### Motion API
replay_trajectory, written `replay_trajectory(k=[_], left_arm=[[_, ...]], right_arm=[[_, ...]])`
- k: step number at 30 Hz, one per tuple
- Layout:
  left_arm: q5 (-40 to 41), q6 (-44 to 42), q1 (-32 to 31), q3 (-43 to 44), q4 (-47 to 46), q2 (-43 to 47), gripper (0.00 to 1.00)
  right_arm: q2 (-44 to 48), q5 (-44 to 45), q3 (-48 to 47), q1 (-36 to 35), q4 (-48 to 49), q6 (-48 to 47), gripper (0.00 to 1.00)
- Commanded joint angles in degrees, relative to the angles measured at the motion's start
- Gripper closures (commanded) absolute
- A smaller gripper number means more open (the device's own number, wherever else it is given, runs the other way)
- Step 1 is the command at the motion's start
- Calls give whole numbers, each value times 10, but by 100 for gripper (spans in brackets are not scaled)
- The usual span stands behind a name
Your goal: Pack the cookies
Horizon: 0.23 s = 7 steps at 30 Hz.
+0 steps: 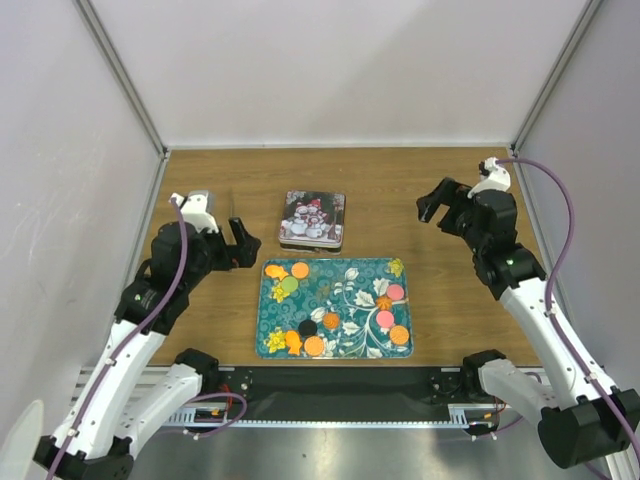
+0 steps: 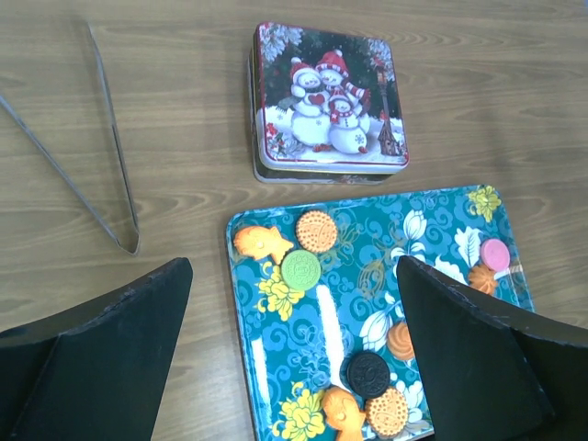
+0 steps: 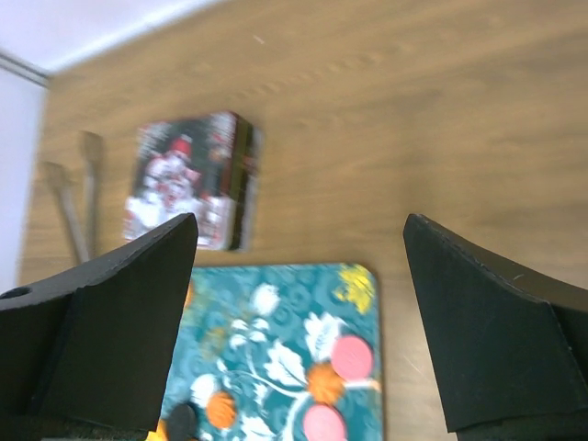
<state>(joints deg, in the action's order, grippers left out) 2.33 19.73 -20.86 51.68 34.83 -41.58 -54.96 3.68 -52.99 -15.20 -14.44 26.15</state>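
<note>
The cookies (image 1: 299, 270) lie loose on a teal flowered tray (image 1: 335, 262) in the middle of the wooden desk (image 1: 400, 190), near the arms' bases. They sit in small groups: a few at the tray's far left corner, among them a green one (image 2: 300, 270), more along the near edge around a black one (image 2: 366, 372), and several down the right side, where some are pink (image 2: 495, 253). Just beyond the tray's far edge sits a closed tin (image 1: 312, 220) with snowmen on its lid. A pair of metal tongs (image 2: 119, 165) lies on the desk to the left of the tin.

The left fingers (image 2: 110, 349) are spread wide and hold nothing; they hang to the left of the tray's far left corner. The right fingers (image 3: 101, 303) are also spread wide and empty, raised off to the tray's far right and well apart from it.
</note>
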Motion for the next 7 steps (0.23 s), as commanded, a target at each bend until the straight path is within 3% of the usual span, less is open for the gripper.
replay_trajectory(k=[1,7], left_arm=[[-4,-22,-2,-3,-34,11,0],[0,-23,-2,-20,-50,12,0]], right_arm=[[3,55,5,0,-32,-24,0],[-1,72,5,-1,-17,-20,0]])
